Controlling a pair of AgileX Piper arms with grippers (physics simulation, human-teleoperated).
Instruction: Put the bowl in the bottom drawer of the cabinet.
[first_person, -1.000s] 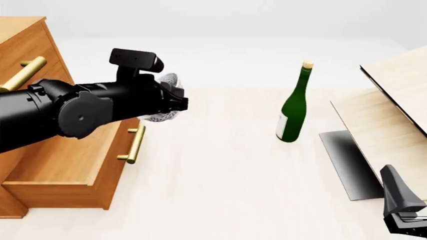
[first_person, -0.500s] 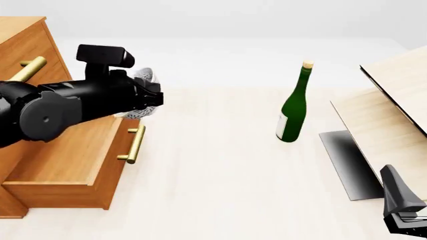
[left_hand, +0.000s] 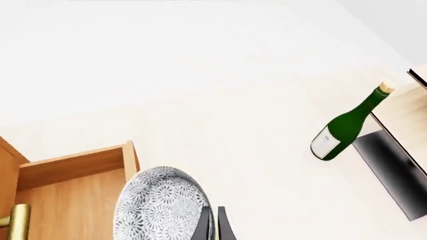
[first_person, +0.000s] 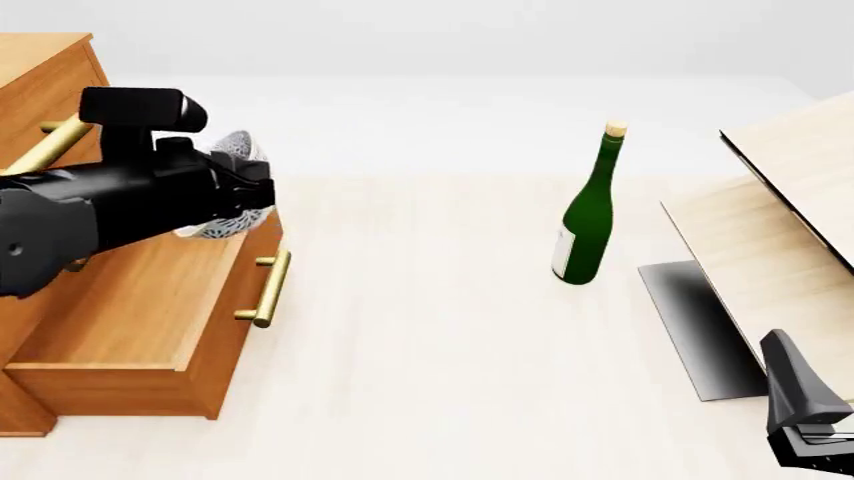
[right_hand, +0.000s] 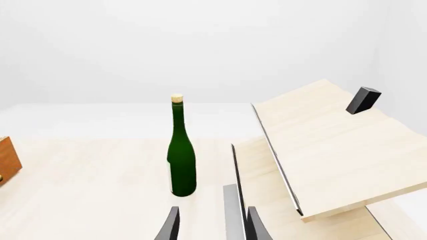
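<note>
I see the small round white bowl with grey speckles tipped on its side, up over the far end of the open bottom drawer, an orange-brown wooden box sticking out from the big wooden cabinet.

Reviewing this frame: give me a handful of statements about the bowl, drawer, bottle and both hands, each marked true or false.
1. The left hand holds the bowl. True.
2. The bottom drawer is shut. False: it is pulled out, its inside showing.
3. The bowl rests on the drawer floor. False: it hangs tilted above the drawer's far corner, gripped at its rim.
4. The green bottle stands upright on the table. True.
5. The right hand grips the bottle. False: it holds nothing and sits well short of the bottle.
</note>
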